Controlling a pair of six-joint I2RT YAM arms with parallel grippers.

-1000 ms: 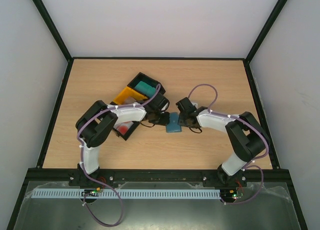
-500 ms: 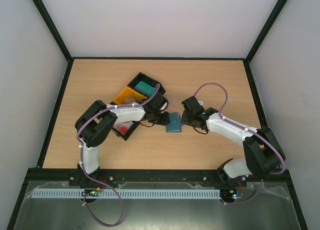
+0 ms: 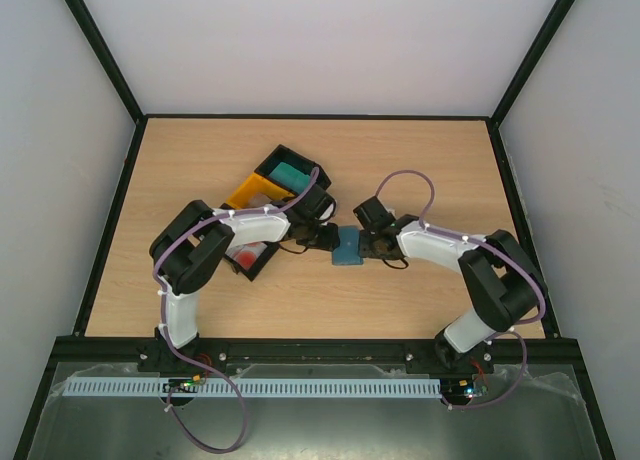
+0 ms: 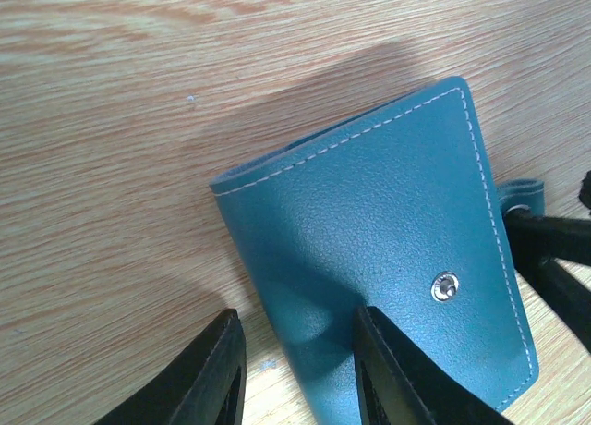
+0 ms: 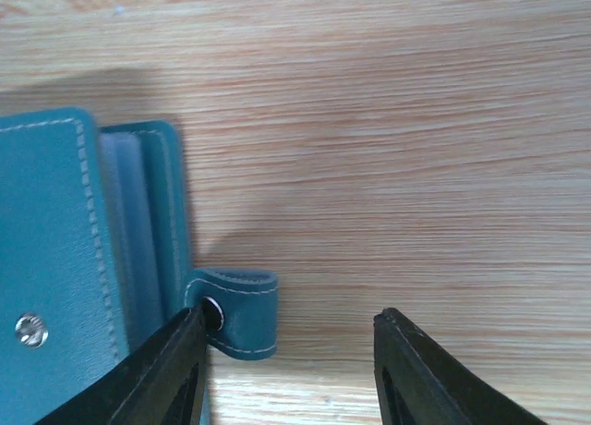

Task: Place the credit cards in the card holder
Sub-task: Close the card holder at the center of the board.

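Note:
The slate-blue card holder (image 3: 347, 247) lies folded on the wood between both grippers. In the left wrist view its cover (image 4: 388, 222) with a metal snap stud fills the middle. My left gripper (image 4: 295, 312) is open astride the holder's near edge, one finger on the cover and the other over bare wood. My right gripper (image 5: 294, 312) is open around the little snap tab (image 5: 242, 311), which sits against its left finger. Red and white credit cards (image 3: 246, 252) show in a black tray, partly under the left arm.
A black tray (image 3: 272, 161) with a teal-green card stack (image 3: 290, 172) stands behind the left arm, a yellow tray (image 3: 250, 191) beside it. The black tray (image 3: 250, 268) with the cards lies left of the holder. Black frame rails edge the table.
The right arm swung out to the right, then came back to the holder, and its jaws widened. The left gripper and the holder have barely moved.

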